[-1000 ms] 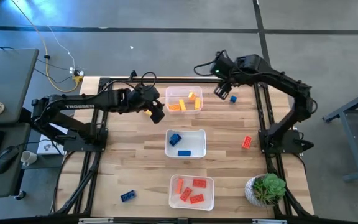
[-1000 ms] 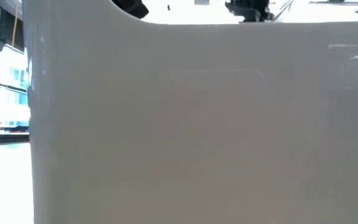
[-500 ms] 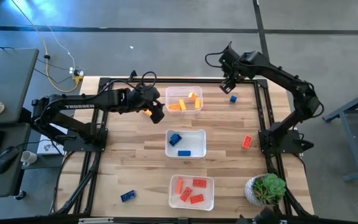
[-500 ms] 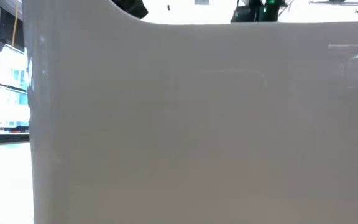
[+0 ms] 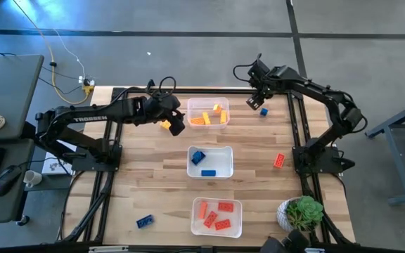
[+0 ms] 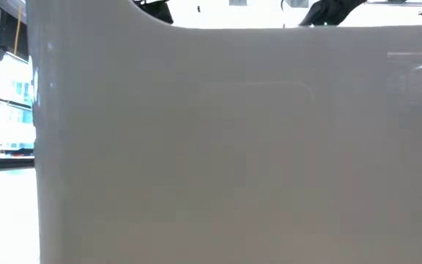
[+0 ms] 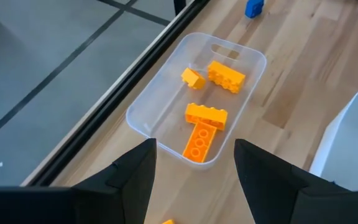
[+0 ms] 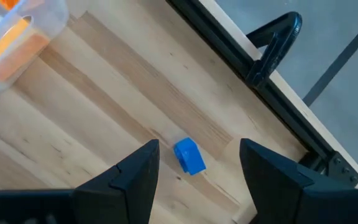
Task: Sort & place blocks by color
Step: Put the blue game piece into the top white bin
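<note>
Blue block (image 8: 189, 156) (loose on wood) below spread right gripper (image 8: 196, 163); left gripper (image 7: 194, 163) parted beside yellow tub (image 7: 153, 101).

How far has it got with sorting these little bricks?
Mostly sorted: four orange bricks lie in the far tub, two blue in the middle tub, four red in the near tub. The right end effector is open above a loose blue brick; another blue and a red remain.
</note>
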